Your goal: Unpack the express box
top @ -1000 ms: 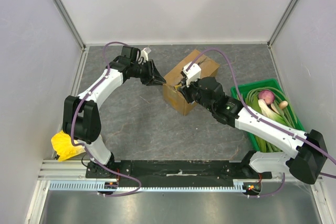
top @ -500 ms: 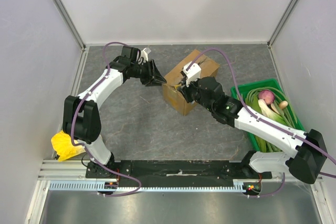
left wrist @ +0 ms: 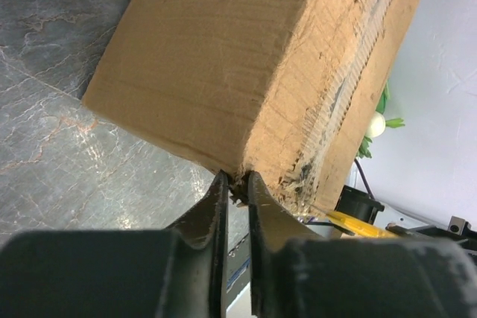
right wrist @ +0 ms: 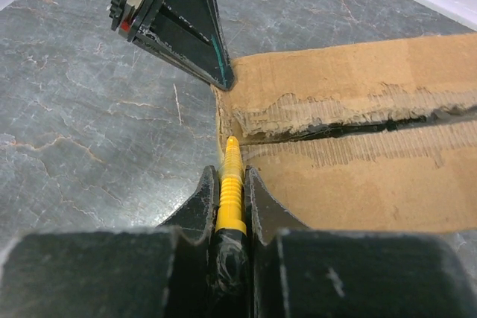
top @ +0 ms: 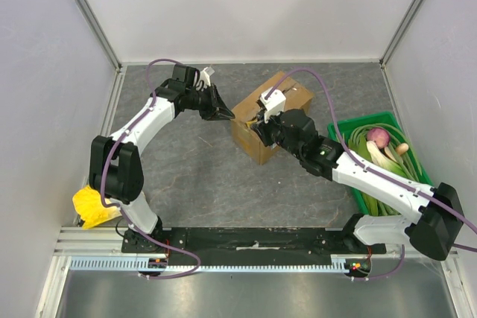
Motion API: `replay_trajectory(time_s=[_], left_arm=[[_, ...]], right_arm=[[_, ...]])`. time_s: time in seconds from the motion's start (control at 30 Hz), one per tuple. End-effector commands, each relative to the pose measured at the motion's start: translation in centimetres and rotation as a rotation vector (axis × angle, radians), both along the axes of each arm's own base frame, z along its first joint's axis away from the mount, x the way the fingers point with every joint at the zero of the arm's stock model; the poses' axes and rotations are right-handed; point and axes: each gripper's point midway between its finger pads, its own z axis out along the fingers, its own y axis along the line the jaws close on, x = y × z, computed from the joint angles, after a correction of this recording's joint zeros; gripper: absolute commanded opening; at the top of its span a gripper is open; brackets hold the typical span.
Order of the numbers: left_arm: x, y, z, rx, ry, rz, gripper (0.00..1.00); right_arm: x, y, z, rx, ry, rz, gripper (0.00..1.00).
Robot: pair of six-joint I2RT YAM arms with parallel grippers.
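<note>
The express box (top: 279, 102), a brown cardboard carton, stands at the middle of the table with its top flaps closed along a torn centre seam (right wrist: 358, 130). My left gripper (top: 229, 115) is closed at the box's left corner, with its fingertips (left wrist: 220, 182) pinching frayed cardboard there; the box (left wrist: 223, 57) fills the left wrist view. My right gripper (top: 259, 119) is over the box's near-left end and shut on a yellow ribbed tool (right wrist: 231, 184). The tool's tip rests at the near end of the seam on the box (right wrist: 373, 184). The left gripper (right wrist: 223, 80) also shows in the right wrist view.
A green plastic crate (top: 358, 120) of vegetables, with a purple onion (top: 377, 136) and green stalks, stands right of the box under my right arm. A yellow object (top: 93, 206) lies at the near left by the left arm's base. Walls enclose the table.
My left gripper's fingers have closed from a wider spread onto the box's left corner. The right gripper with the yellow tool and the box have barely moved.
</note>
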Motion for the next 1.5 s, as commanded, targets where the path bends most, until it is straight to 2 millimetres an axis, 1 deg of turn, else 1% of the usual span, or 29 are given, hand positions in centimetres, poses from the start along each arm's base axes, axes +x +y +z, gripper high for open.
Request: replay_trajectory(time_s=[0.0,0.03,0.1,0.13,0.23,0.4,0.47,0.6,0.63,0.7,0.73,0.83,0.87,0.93,1.0,1.07,1.2,1.33,1.47], left_arm=[[0.4,-0.3,-0.9,0.019,0.017,-0.002,0.03],[0.5,-0.3,-0.8,0.018,0.015,-0.002,0.02],[0.5,-0.3,-0.9,0.018,0.019,0.0,0.02],[0.5,-0.4,-0.8,0.017,0.019,0.001,0.02],[0.6,-0.3,-0.8,0.022,0.017,0.01,0.02],[0.8,-0.3,-0.6,0.027,0.011,0.018,0.02],[0.7,-0.4,-0.5,0.026,0.01,0.016,0.02],[0.6,-0.5,-0.4,0.019,0.01,0.01,0.02],[0.6,-0.6,-0.2,0.015,0.005,0.005,0.02],[0.4,-0.8,-0.1,0.008,0.005,-0.006,0.02],[0.4,-0.9,0.1,0.001,0.003,-0.011,0.02],[0.3,-1.2,0.1,-0.006,0.001,-0.015,0.02],[0.3,-1.2,0.2,-0.008,0.001,-0.017,0.02],[0.3,-1.3,0.2,-0.009,0.001,-0.017,0.02],[0.1,-1.4,0.2,-0.01,0.003,-0.021,0.02],[0.1,-1.4,0.2,-0.01,0.001,-0.021,0.02],[0.1,-1.5,0.2,-0.009,0.001,-0.022,0.02],[0.1,-1.5,0.1,-0.009,0.004,-0.021,0.02],[0.2,-1.4,0.1,-0.004,0.004,-0.013,0.02]], right_arm=[[-1.6,0.3,-0.6,0.009,0.052,0.033,0.0],[-1.9,0.1,-0.8,0.003,0.057,0.035,0.0],[-2.3,-0.4,-1.3,-0.022,0.069,0.036,0.0],[-2.5,-0.6,-1.1,-0.021,0.067,0.038,0.0],[-3.1,-1.2,-1.4,-0.051,0.082,0.046,0.0],[-3.7,-1.3,-1.6,-0.061,0.103,0.07,0.0],[-3.8,-1.4,-1.3,-0.052,0.1,0.068,0.0],[-3.5,-1.5,0.4,-0.029,0.07,0.05,0.0],[-3.0,-1.6,1.5,-0.016,0.05,0.029,0.0],[-2.5,-1.6,2.6,0.002,0.026,0.009,0.0],[-2.0,-1.4,3.6,0.026,0.006,-0.01,0.0],[-1.0,-1.0,5.3,0.072,-0.032,-0.038,0.0],[-0.8,-0.8,5.3,0.076,-0.034,-0.04,0.0],[-0.4,-0.2,5.1,0.081,-0.031,-0.05,0.0],[0.0,-0.1,4.1,0.065,-0.024,-0.072,0.0],[0.2,0.1,3.6,0.062,-0.019,-0.076,0.0],[-0.1,0.8,2.6,0.05,0.002,-0.061,0.0],[-0.2,0.8,1.7,0.038,0.022,-0.066,0.0],[-0.8,0.5,0.7,0.017,0.053,-0.071,0.0]])
